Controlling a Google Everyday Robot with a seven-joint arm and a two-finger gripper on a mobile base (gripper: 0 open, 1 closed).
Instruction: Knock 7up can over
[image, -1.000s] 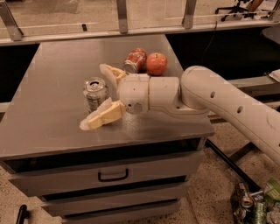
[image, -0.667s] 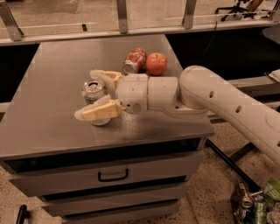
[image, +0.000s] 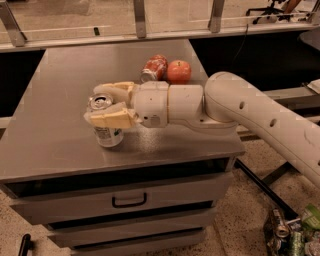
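The 7up can (image: 106, 131) is silver-white with a grey text panel and a pull-tab top. It stands upright near the front left of the grey metal table (image: 55, 90). My gripper (image: 101, 104) comes in from the right on a white arm. Its cream fingers (image: 112, 118) are on either side of the can's top, one in front and one behind. The front finger lies across the can's upper part. The fingers are closing around the can.
A red-orange can (image: 154, 67) lies on its side at the table's back, next to a red apple (image: 178, 72). The table has a drawer with a black handle (image: 129, 201) below. Crushed cans (image: 282, 235) lie on the floor at lower right.
My gripper has moved left and its fingers have come around the can's top. The can still stands at about the same spot.
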